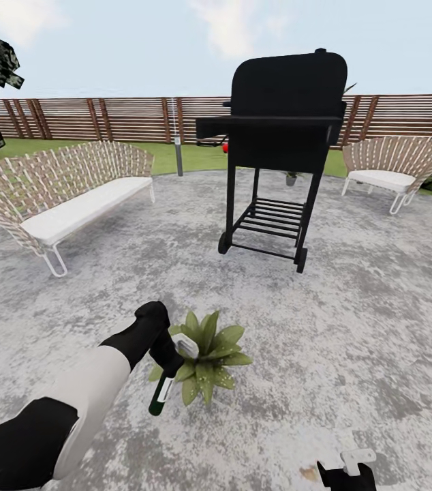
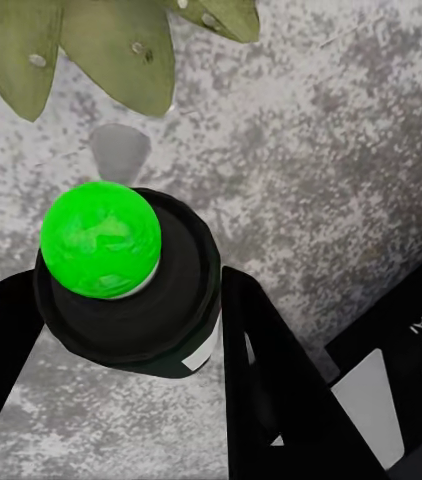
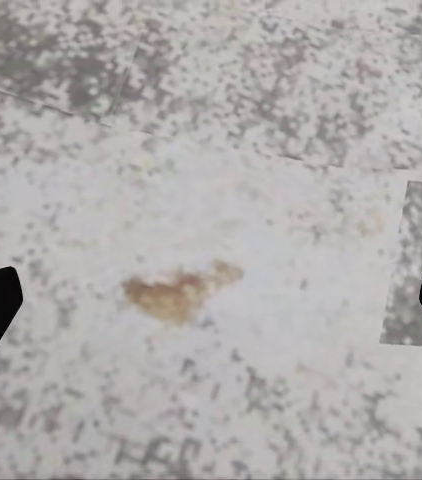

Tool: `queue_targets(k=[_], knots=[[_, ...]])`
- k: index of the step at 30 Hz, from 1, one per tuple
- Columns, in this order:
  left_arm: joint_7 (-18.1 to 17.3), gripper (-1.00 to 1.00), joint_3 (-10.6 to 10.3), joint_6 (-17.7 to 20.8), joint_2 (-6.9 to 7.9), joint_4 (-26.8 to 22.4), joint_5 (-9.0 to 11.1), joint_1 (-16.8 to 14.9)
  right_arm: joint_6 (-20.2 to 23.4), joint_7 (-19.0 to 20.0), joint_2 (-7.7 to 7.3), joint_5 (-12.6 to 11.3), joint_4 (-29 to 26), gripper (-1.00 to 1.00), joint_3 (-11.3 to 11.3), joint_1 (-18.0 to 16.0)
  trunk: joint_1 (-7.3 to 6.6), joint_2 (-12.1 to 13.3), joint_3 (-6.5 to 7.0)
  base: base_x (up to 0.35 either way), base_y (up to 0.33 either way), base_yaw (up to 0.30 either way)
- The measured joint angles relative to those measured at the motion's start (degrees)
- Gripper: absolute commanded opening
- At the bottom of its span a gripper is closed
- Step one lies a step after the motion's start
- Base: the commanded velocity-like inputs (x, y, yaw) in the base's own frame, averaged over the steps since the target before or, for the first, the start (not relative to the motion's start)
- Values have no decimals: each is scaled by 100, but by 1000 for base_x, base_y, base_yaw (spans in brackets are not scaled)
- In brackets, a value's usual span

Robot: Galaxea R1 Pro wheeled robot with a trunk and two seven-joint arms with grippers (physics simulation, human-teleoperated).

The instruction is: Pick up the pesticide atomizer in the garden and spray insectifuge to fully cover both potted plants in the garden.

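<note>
Grey speckled paving runs under everything, and nearest the robot the right gripper (image 1: 347, 469) hangs low over it with its jaws spread wide and empty; the right wrist view has only a brownish stain (image 3: 179, 291) on the patio (image 1: 352, 327) between the dark tips. Just beyond, the left gripper (image 1: 165, 354) has its jaws closed around the pesticide atomizer (image 1: 161, 394), which hangs tilted with its dark green body toward the ground and its dark upper end in the jaws beside the near potted plant (image 1: 206, 358). In the left wrist view the bottle is seen end-on, a bright green round patch on its dark end, with spotted leaf tips (image 2: 121, 50) just past it.

Spraying of this first plant looks to be the step in hand. The next move calls for keeping the nozzle turned on the rosette until it is covered, then carrying the bottle to the second potted plant (image 1: 290, 179), a small grey pot visible well beyond, behind the legs of the black grill (image 1: 277, 129). Farther out stand a woven bench (image 1: 59, 194), a matching chair (image 1: 393, 167) and the slatted fence (image 1: 107, 117).
</note>
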Motion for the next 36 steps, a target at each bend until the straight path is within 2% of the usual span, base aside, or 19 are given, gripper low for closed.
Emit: queue_targets(k=[9,16,17,18,19,22,24,28,32,34,36], knots=[[-9,-100,4,-2,-51,40,15,-203,0,0,0,0,2,100,-3,0,-3,0,0,212,52,0],[-9,-100,-1,-12,-58,61,23,-213,0,0,0,0,1,100,0,0,0,0,0,88,37,0],[-29,-100,1,-15,-67,61,29,-216,0,0,0,0,1,100,0,0,0,0,0,2,1,0],[-289,-100,-1,-28,-97,46,36,-219,0,0,0,2,1,100,2,0,0,0,0,0,0,0],[-480,-100,-14,-48,-121,23,7,-219,0,0,0,3,1,100,2,0,0,0,0,0,0,0],[-703,-100,-177,-51,-146,-9,-160,-226,0,0,0,7,1,100,3,0,0,0,0,0,0,0],[-761,-100,-308,-47,-115,-15,-335,-228,0,0,0,9,1,100,3,0,0,0,0,0,0,0],[-779,-100,-330,-84,-23,31,-559,-218,0,0,0,9,1,100,3,0,0,0,0,0,0,0],[-783,-100,-343,-89,-67,56,-599,-181,0,0,0,9,1,100,3,0,0,0,0,0,0,0],[-783,-100,-420,-73,-192,51,-596,-211,0,0,0,9,1,100,3,0,0,0,0,0,0,0],[-783,-100,-440,-70,-253,16,-605,-238,0,0,0,9,1,100,3,0,0,0,0,7,0,0]])
